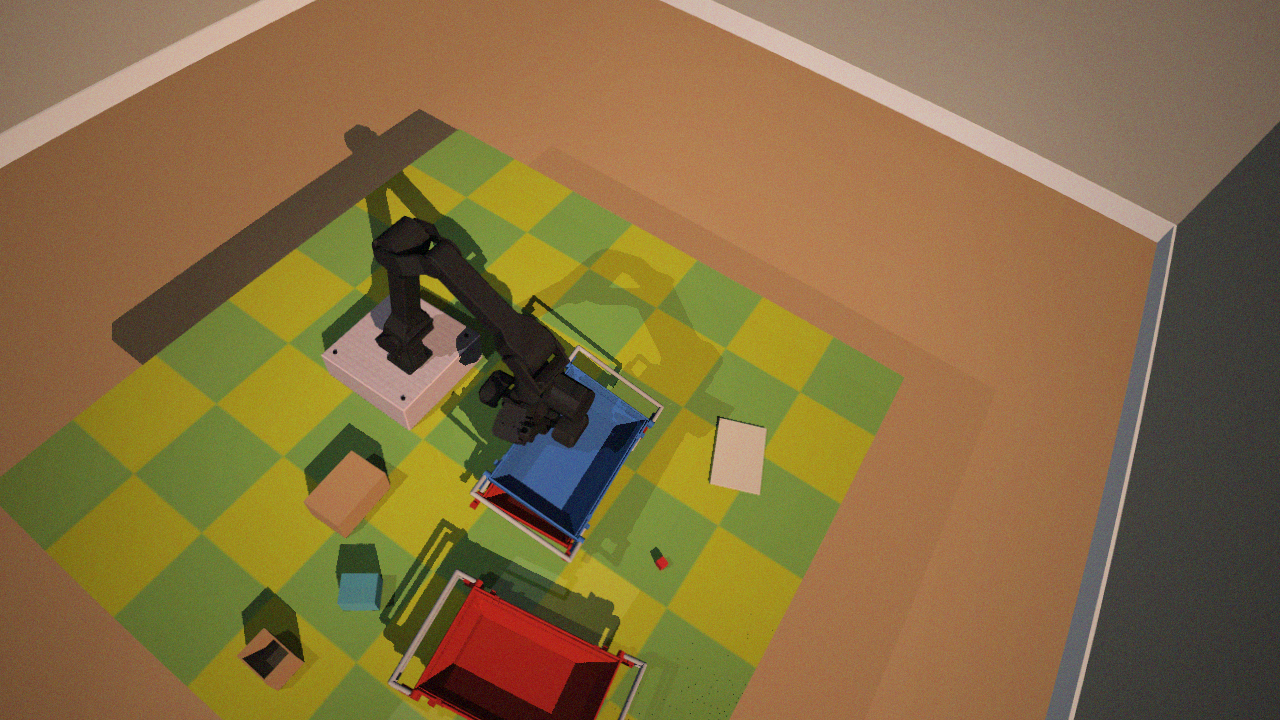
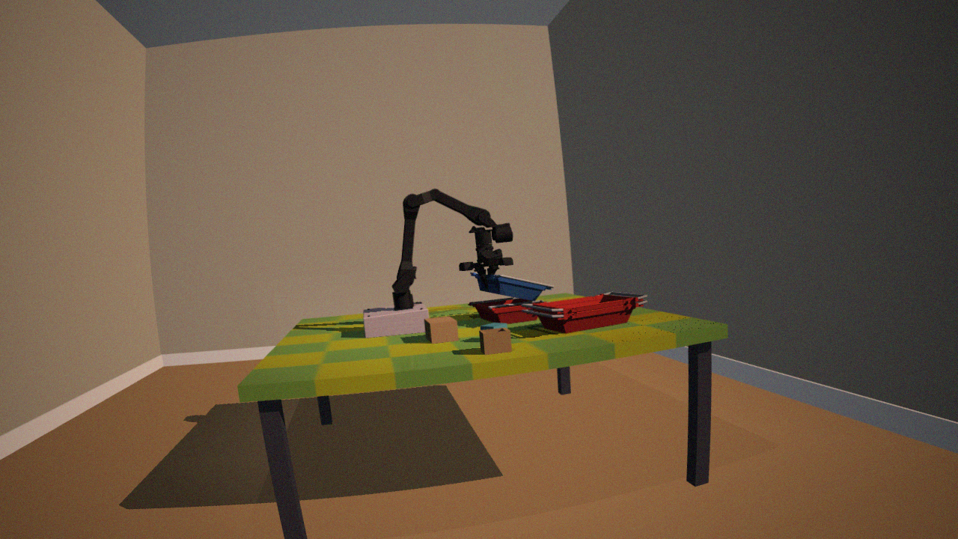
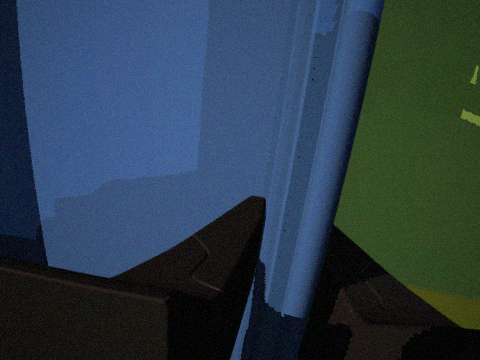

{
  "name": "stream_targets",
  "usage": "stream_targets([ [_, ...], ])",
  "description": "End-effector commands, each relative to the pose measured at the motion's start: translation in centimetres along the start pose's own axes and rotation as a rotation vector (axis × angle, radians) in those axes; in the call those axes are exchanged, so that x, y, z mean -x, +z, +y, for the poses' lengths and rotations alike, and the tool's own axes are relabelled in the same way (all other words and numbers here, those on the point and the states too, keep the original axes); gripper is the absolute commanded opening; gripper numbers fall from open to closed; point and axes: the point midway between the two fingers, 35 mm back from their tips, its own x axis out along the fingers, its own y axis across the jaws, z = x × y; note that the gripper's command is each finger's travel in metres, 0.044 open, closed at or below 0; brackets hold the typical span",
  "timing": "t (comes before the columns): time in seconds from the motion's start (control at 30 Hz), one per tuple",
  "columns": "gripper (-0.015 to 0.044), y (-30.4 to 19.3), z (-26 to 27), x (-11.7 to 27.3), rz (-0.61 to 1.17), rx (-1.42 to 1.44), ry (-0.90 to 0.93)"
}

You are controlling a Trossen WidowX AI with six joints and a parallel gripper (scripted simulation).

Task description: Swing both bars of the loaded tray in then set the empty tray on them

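Green-and-yellow checkered table (image 1: 255, 394) (image 2: 428, 376) on brown floor (image 1: 850, 161) (image 2: 575, 462); beige walls, dark grey wall at right. Blue rectangular plastic tray (image 1: 554, 461) (image 2: 514, 287) (image 3: 120, 100) above far red plastic tray (image 1: 528, 517) (image 2: 498, 311), long axis near-left to far-right in top view, tilted in exterior view, right end lower. Black gripper (image 2: 486, 273) (image 3: 278, 215) pinches blue rim. Wrist view alone shows fingers astride rim; top view hides them.
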Motion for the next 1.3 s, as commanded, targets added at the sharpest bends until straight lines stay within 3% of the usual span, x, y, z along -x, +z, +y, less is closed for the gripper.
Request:
stream_targets([
  [0.0, 0.0000, 0.04, -0.54, -0.48, -0.001, 0.002, -0.022],
  [1.27, 0.0000, 0.01, -0.12, -0.18, 0.000, 0.000, -0.003],
])
